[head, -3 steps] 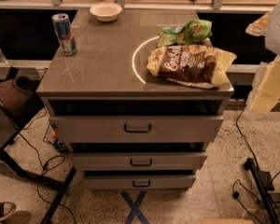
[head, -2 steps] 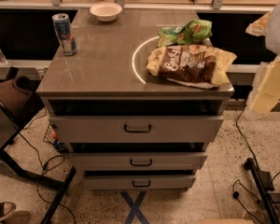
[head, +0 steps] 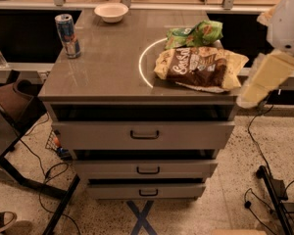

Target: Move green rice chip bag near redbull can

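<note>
Since the earlier frames, the gripper (head: 262,80) has been shifted slightly leftward and upward at the right edge of the camera view, while the objects on the tabletop (head: 103,67) are found unmoved. The gripper is seen as a cream-coloured part hanging below a white arm section (head: 289,18), held off the right side of the tabletop and not in contact with any object; whether it is spread or pressed together cannot be told. The green rice chip bag (head: 196,34) is located to the left of the gripper and a little farther back, lying crinkled on the right part of the tabletop. Its near edge is met by the far edge of a larger brown-and-yellow chip bag (head: 201,68), which is laid flat just left of the gripper, with its right corner reaching the tabletop's right edge. A thin white arc (head: 143,62) is marked on the tabletop and is partly covered by both bags. The redbull can (head: 67,35) is stood upright well to the left of the gripper, near the left edge, well apart from the green rice chip bag. A white bowl (head: 111,11) is placed at the back, between the can and the bags. Three drawers (head: 144,133) with dark handles are seen below the tabletop, and a blue cross (head: 141,218) is taped on the floor before them.
</note>
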